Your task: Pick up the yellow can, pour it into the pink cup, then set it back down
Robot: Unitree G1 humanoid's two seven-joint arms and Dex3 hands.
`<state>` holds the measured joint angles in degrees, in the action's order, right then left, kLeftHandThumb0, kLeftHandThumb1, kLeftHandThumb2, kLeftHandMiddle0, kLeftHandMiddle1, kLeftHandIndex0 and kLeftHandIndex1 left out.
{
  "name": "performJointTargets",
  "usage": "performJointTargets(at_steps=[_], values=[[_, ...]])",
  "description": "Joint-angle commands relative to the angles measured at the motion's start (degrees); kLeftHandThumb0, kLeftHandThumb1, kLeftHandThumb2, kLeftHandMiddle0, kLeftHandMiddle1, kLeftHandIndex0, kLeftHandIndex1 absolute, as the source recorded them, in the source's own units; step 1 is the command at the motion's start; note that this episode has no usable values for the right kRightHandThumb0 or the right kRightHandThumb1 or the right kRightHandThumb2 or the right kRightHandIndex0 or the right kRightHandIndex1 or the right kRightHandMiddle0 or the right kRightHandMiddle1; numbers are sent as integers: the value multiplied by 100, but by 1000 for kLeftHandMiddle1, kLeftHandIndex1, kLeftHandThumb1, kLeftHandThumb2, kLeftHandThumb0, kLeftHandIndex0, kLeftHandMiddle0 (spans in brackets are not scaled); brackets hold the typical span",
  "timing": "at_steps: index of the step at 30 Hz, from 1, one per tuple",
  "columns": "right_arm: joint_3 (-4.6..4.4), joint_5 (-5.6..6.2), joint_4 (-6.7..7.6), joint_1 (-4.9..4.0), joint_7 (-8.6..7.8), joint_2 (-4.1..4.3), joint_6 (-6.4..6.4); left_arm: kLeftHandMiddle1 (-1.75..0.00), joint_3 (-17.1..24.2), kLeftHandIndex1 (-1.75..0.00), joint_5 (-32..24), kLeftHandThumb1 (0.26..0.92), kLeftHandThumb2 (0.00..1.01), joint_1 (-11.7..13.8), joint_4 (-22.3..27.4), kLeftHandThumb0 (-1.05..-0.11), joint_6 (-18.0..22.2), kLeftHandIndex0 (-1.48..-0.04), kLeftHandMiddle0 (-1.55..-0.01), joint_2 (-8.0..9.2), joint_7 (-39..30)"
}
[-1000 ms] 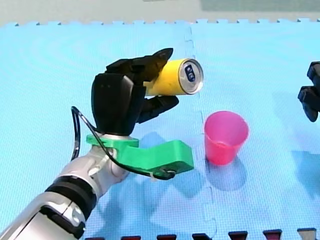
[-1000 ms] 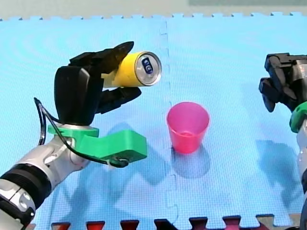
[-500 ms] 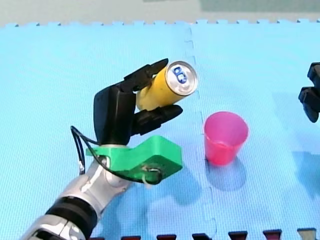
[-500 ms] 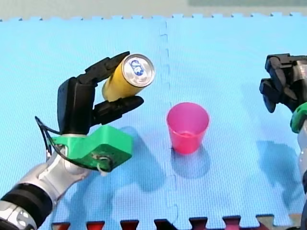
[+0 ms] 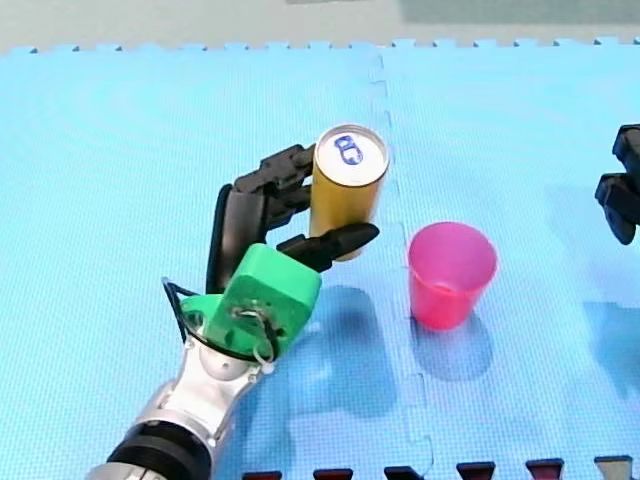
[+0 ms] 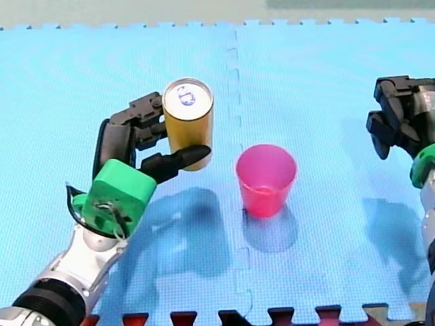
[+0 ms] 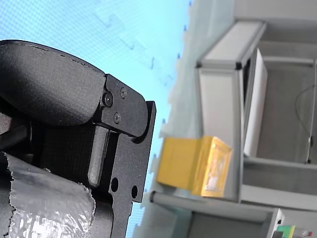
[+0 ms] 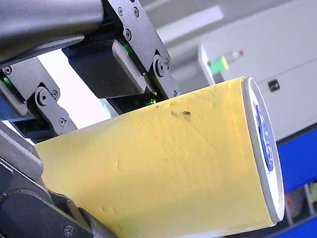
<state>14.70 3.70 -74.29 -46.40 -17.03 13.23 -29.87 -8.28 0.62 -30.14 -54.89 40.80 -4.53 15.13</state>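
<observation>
A green plastic mount (image 5: 268,300) sits nearest, at the wrist of the left arm. Above it the black left hand (image 5: 250,218) is clamped on the yellow can (image 5: 347,200), with fingers across its back and one finger under its front. The can is a smooth cylinder held upright above the mat, its silver lid carrying a blue mark too small to read. The second wrist view shows its thin wall lightly dented. Just beside it, apart, the glossy pink cup (image 5: 450,276) stands upright on the ribbed blue foam mat (image 5: 120,150) with puzzle-cut seams. The right hand (image 6: 401,123) hangs at the mat's right edge; it is open and empty.
</observation>
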Motion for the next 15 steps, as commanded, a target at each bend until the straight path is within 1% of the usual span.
performJointTargets(at_steps=[1,5,8,15], values=[[-1,-10,9,-62,41,67,65,-29,329,-4,-346,797,0,224,373,-349,0,-1191,-1304,-76,-322],[-8,-13,19,-66,56,73,85,-25,520,-3,-456,795,0,464,693,-344,-258,-1192,-1309,-196,-566],[-10,-12,23,-66,61,76,101,-23,631,-3,-441,794,0,579,847,-342,-370,-1192,-1312,-258,-673],[-4,5,32,-65,57,70,151,-20,805,-2,-356,792,0,829,947,-337,-552,-1195,-1321,-345,-844]])
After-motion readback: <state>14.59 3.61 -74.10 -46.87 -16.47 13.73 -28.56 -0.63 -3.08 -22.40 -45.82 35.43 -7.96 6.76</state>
